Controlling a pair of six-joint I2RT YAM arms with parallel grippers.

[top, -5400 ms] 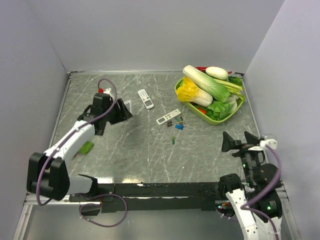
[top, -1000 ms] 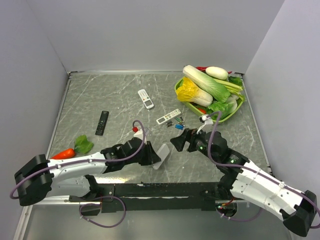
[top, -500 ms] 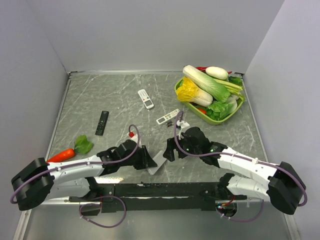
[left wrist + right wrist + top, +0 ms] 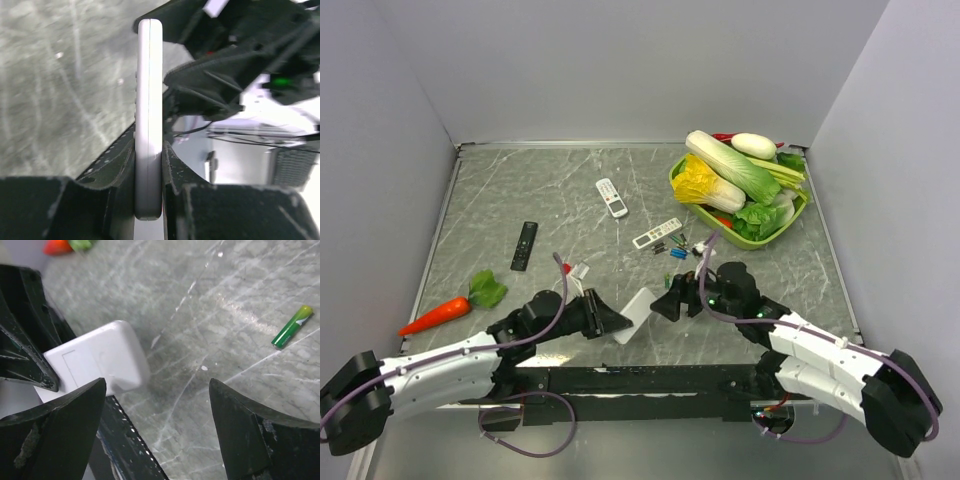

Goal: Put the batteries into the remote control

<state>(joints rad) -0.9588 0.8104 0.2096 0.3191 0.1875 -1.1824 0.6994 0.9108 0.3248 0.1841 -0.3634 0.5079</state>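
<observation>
White remote control (image 4: 636, 308) is clamped edge-on in the left gripper (image 4: 616, 322), low over the near side of the table (image 4: 520, 190). The right gripper (image 4: 667, 300) is spread wide just beside it, grasping nothing, while the batteries (image 4: 673, 249) are scattered farther back.

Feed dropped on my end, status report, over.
Left claw shut on white remote. Right claw open, close beside it. Batteries loose on table. Nothing in the way.
</observation>
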